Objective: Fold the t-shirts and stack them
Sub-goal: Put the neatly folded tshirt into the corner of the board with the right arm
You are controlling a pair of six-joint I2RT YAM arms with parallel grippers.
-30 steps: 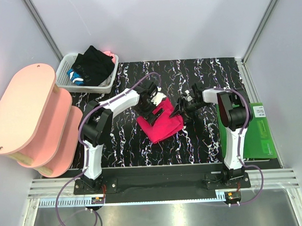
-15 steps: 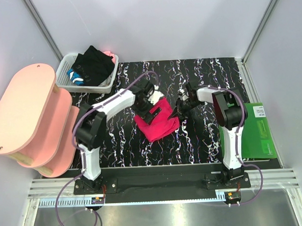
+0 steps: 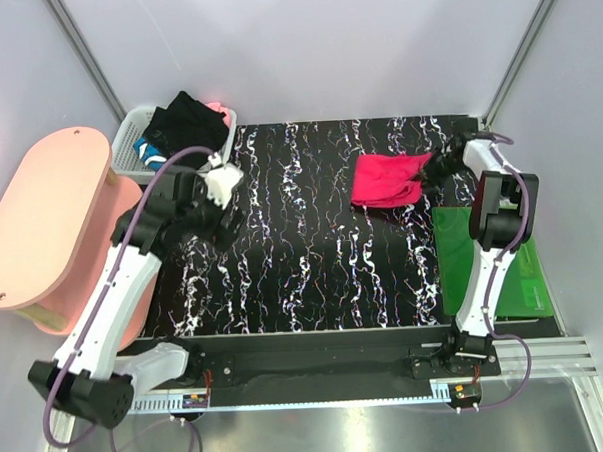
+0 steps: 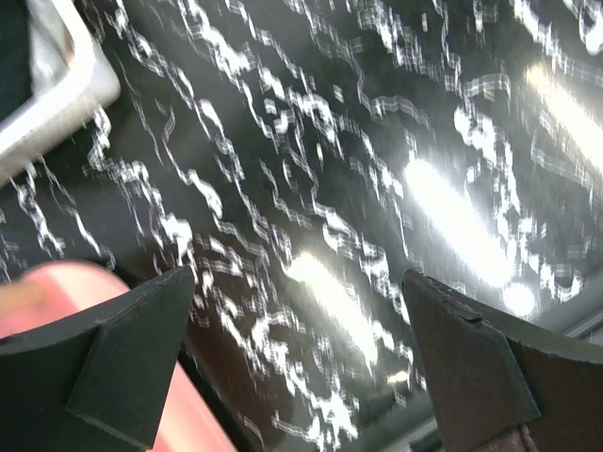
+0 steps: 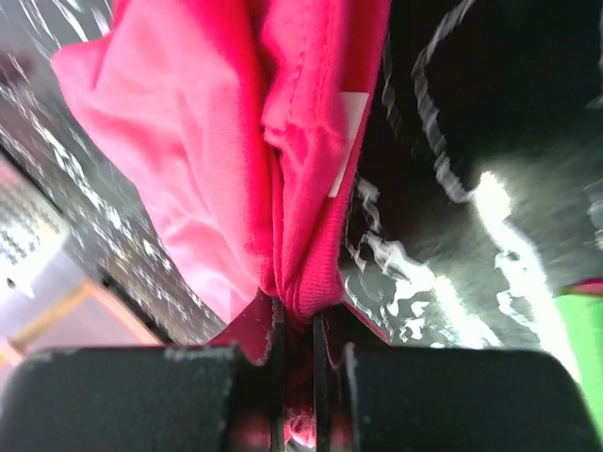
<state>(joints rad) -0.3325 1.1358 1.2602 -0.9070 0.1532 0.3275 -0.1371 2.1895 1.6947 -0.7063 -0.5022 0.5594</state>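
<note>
Top external: shows pink-red t-shirt (image 3: 388,180) bunched over far-right part of marbled black table (image 3: 313,266), right edge pinched in right gripper (image 3: 439,167); can't tell if cloth rests on table or hangs just above. Places green mat (image 3: 523,266) just beside, nearer than shirt, along table's right edge. Puts left gripper (image 3: 219,205) well apart from that shirt, over table's left part, near white slotted basket (image 3: 126,159) and pink shelf unit (image 3: 51,227); jaws spread wide, nothing btwn them. Finds black t-shirt (image 3: 187,131) heaped in basket w/ bits of blue and pink cloth alongside. Left wrist: looks down on blurred table (image 4: 377,141) past left gripper (image 4: 301,358), fingers (image 4: 132,348) far apart at lower corners, empty; catches basket corner (image 4: 57,85) top left, shelf edge (image 4: 38,292) lower left. Right wrist: fills mostly w/ pink-red t-shirt (image 5: 217,141), folds gathered and running down into right gripper (image 5: 297,348), jaws clenched on cloth w/ only a sliver of gap. Picks out small white label (image 5: 350,118) on shirt's right side, table (image 5: 490,94) to right, strip of green mat (image 5: 586,339) at lower right edge.
</note>
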